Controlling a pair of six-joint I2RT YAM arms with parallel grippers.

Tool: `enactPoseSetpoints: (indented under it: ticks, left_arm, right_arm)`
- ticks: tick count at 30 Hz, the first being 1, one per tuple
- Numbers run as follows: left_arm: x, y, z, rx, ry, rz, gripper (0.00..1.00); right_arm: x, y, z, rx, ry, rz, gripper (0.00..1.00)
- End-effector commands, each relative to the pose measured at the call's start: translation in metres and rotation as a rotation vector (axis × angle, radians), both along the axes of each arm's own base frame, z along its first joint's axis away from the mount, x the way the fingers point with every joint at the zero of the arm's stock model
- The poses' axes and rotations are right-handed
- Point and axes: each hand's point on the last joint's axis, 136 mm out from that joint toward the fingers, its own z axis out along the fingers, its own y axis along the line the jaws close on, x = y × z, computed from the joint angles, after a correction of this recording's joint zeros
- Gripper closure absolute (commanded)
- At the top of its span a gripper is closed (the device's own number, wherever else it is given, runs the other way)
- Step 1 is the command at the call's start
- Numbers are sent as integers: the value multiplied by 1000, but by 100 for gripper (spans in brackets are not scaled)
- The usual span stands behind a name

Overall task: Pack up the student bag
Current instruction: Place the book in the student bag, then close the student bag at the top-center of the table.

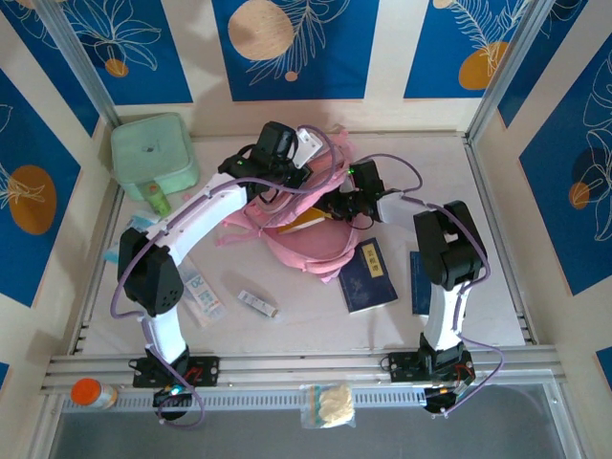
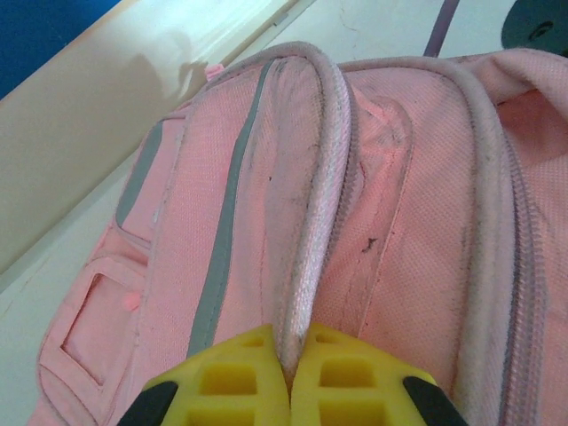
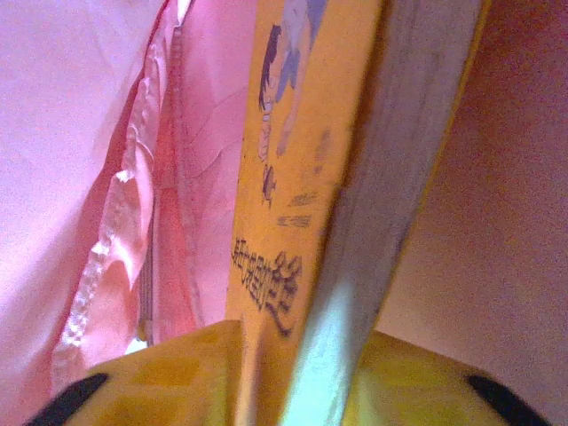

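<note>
Yellow book (image 3: 297, 160), blurred dark cover characters, inside pink student bag (image 3: 80, 133)

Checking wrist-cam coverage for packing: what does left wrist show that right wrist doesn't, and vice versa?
Left wrist: the student bag from outside, with grey trim and front pockets. The left gripper is shut on the bag's piped opening edge, and the table lies beyond.
Right wrist: the bag's pink inside, where a yellow book stands between the pads of the right gripper. Whether they grip it cannot be told.
Both: pink bag fabric close up, with yellow finger pads at the bottom edge.
</note>
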Motion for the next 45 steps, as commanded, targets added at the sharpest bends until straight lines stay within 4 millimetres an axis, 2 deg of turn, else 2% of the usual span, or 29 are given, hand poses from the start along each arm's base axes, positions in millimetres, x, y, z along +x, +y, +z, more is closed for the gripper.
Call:
enactPoseSetpoints:
  ticks: [1,5,8,11,15,17,20,23,26,29,32,34,37,40,45]
  left_arm:
    - [3,-6,72,-168,-170,-19,100]
    - [9,0,64,-130,-145,5,100]
    - [8,4,61,-120,-148,17,100]
    - [6,4,57,-123,-151,11,100]
    - [5,2,53,-115,-136,-2,100]
    - [5,2,53,-117,-136,-3,100]
    - [5,1,52,-111,-132,-11,100]
    - [3,3,50,-98,-132,-17,100]
    - [1,8,45,-64,-148,-18,100]
    - [1,14,40,-21,-152,-17,100]
    - [4,22,34,24,-153,-13,100]
    - [7,29,32,42,-155,-5,100]
    - [13,40,32,58,-151,7,100]
    - [15,51,26,108,-145,20,100]
    - [5,72,-7,180,-71,77,100]
  right_arm:
    - [3,-9,17,-57,-73,8,58]
    - [-21,-34,6,-136,-24,2,49]
    - [-44,-50,-3,-198,42,-13,47]
    - [-69,-47,-10,-234,70,15,47]
    - [-86,-32,-13,-195,125,27,57]
    - [-88,-20,-18,-203,134,34,68]
    - [-74,-14,-28,-226,131,1,84]
    - [-38,-16,-21,-224,56,-75,94]
    - [-2,-25,-9,-235,-22,-164,97]
    - [25,-30,2,-226,-61,-205,100]
    - [32,-27,5,-222,-78,-200,100]
    - [23,-15,9,-188,-85,-149,100]
    - [-2,-5,21,-150,-111,-80,100]
    - [-31,-8,42,-125,-128,-37,94]
    - [-81,-18,74,-98,-115,43,84]
